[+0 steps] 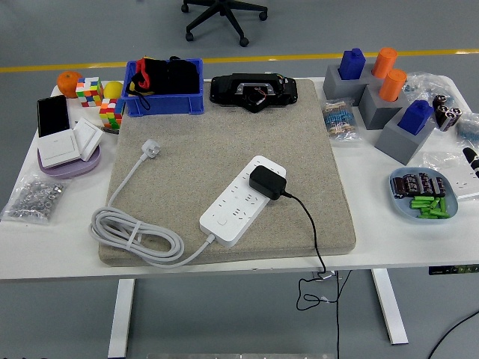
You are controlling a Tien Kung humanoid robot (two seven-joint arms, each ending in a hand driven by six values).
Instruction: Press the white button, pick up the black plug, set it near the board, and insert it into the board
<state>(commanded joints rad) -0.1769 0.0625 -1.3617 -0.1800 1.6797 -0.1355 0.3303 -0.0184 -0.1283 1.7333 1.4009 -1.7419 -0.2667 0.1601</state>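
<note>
A white power strip [241, 200] lies at an angle on the beige mat [224, 142]. Its white button [221, 220] is at the near left end. The black plug [267, 182] sits on the strip's far end, seated in a socket, and its black cord [310, 228] runs off the table's near edge. The strip's own white cable [135, 235] is coiled on the mat's left, ending in a white plug [152, 149]. Only a dark tip of my right hand [470, 155] shows at the right edge, far from the strip. My left hand is out of view.
A blue bin [163, 88] and a black device [251, 90] stand at the mat's far side. Grey blocks with blue and orange pegs [389, 93] are at the back right. A blue plate of parts [423, 194] sits at the right. Cubes, switches and a bag of nuts [34, 198] are at the left.
</note>
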